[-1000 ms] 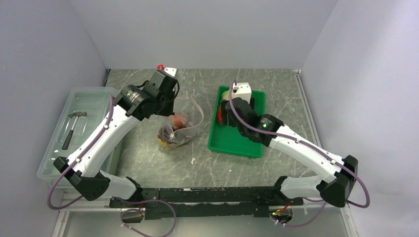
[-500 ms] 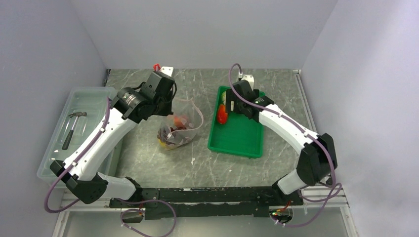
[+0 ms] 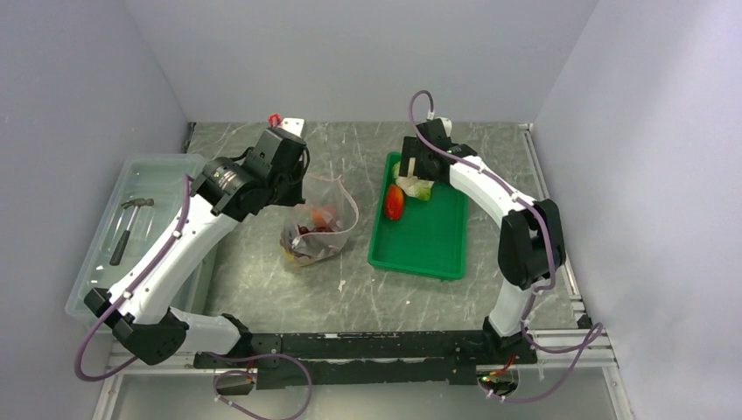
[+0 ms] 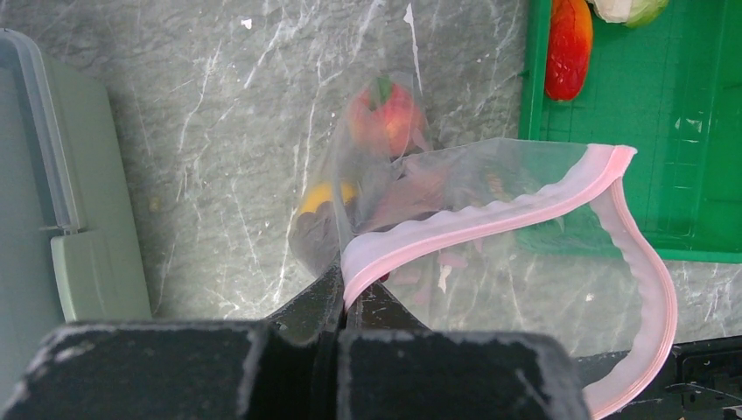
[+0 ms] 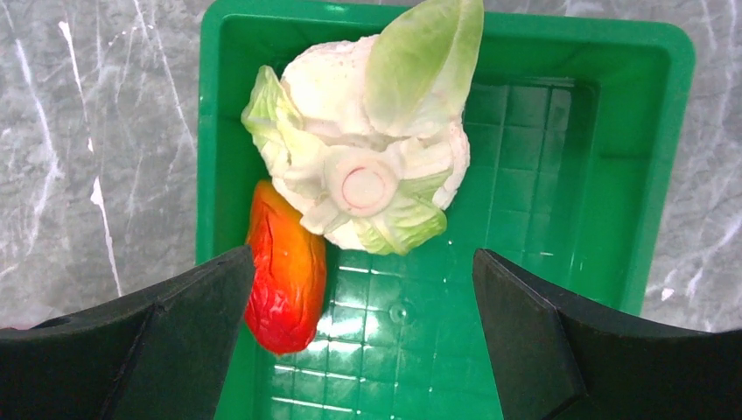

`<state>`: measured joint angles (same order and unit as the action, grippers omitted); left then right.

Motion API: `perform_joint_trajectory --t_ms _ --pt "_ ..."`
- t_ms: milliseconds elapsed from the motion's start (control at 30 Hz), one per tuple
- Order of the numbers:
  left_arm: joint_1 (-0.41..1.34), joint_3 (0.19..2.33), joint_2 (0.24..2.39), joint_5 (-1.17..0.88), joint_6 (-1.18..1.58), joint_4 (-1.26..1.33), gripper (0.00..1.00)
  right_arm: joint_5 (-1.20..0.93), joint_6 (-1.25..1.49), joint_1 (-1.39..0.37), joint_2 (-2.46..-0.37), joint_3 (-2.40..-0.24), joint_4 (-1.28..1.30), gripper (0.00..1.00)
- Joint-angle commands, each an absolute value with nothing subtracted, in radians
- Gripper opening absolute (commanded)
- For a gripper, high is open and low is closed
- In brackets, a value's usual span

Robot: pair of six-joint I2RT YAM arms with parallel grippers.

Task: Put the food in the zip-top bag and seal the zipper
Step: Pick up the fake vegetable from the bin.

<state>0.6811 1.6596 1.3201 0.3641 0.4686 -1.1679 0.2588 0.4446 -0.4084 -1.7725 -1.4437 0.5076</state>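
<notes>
A clear zip-top bag (image 3: 317,232) stands near the middle of the table, its mouth held up and open. Its zipper (image 4: 490,220), a pale pink strip, curves in a wide loop. Through the plastic show a red tomato-like piece (image 4: 382,114), an orange-yellow fruit (image 4: 319,198) and something dark, likely the grape bunch. The left gripper (image 4: 343,302) is closed tight, pinching one edge of the pink strip and nothing else.

At 3 o'clock from the bag sits a green tray (image 3: 418,255). In it lie a pale green-white leafy vegetable (image 5: 367,175) and, touching it at its 7 o'clock, a long red-orange piece (image 5: 284,280). The right gripper (image 5: 363,271) hangs above them, jaws spread wide, holding nothing.

What may go wrong, as a judgement: the two pieces touch, so closing jaws could catch both or knock the red one aside. The vegetable is bulky and lumpy (its leaves stick out), so it may slip from a shallow grip. The bag hangs from one pinched point, and a drop onto its rim could fold the mouth, tip the bag or pull the strip free.

At 9 o'clock from the bag, a translucent bin (image 3: 166,179) holds a hammer (image 3: 129,226).
</notes>
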Motion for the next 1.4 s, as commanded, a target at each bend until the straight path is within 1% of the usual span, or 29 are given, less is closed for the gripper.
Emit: perform_joint_trajectory --t_ms 0,333,500,600,933,1033,1200,1367 --pt "0.679 1.666 1.288 0.372 0.478 -1.117 0.00 0.219 0.463 -0.381 -1.815 -1.512 0.485 1.00" --pt "0.679 1.647 1.296 0.369 0.472 -1.102 0.00 0.174 0.485 -0.348 -1.933 -1.552 0.469 0.99" --pt "0.679 1.635 1.293 0.369 0.474 -1.103 0.00 0.182 0.488 -0.342 -1.925 -1.534 0.441 0.90" --pt "0.679 1.630 1.293 0.370 0.474 -1.103 0.00 0.183 0.486 -0.342 -1.904 -1.515 0.420 0.86" --pt "0.679 1.626 1.301 0.357 0.477 -1.092 0.00 0.173 0.472 -0.342 -1.910 -1.538 0.430 0.71" --pt "0.678 1.623 1.301 0.355 0.477 -1.092 0.00 0.166 0.469 -0.342 -1.914 -1.531 0.422 0.60" --pt "0.679 1.620 1.300 0.357 0.480 -1.095 0.00 0.174 0.468 -0.342 -1.910 -1.522 0.413 0.31" --pt "0.678 1.620 1.298 0.356 0.480 -1.094 0.00 0.178 0.460 -0.342 -1.905 -1.525 0.417 0.07"
